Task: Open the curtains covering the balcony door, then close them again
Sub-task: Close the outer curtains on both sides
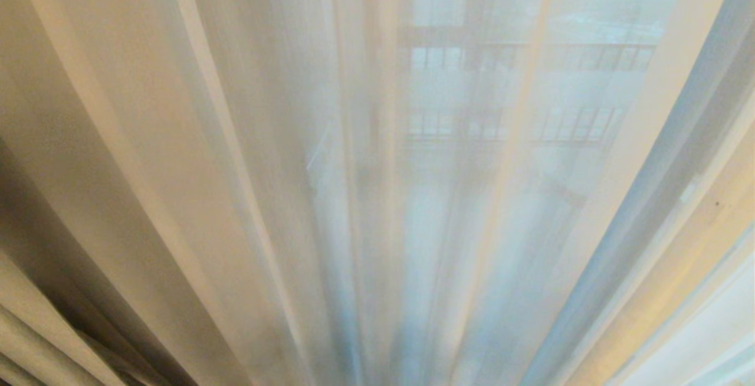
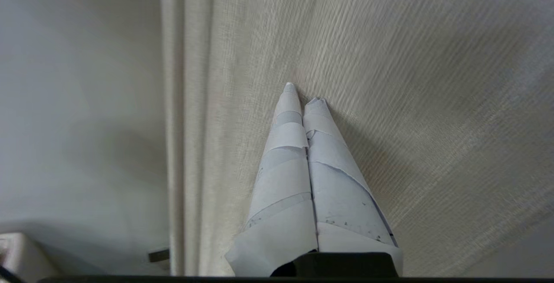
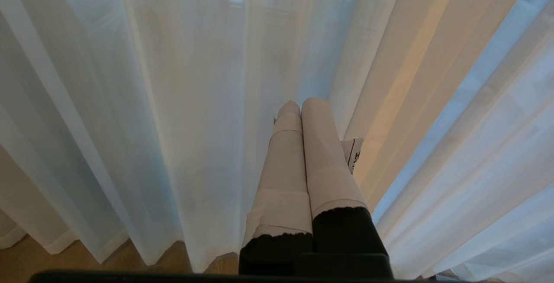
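From the head, the white sheers (image 1: 330,185) hang across nearly the whole frame, the balcony door (image 1: 472,38) dim behind them and the heavy drapes (image 1: 53,291) bunched at the left. At the left wrist, the left pincer (image 2: 302,93), fingers pressed together and empty, tips against woven drape cloth (image 2: 411,79). At the right wrist, the right pincer (image 3: 302,103), likewise closed on nothing, faces the sheers (image 3: 173,101). The drapes seem drawn aside, the sheers not yet.

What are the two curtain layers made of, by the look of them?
Sheer curtain: thin, see-through white fabric, likely voile; the railing outside shows through it. Heavy drape: opaque pale grey-beige woven cloth, matte, with a visible ribbed weave; fibre unclear. The left gripper is shut with its tips at this drape.
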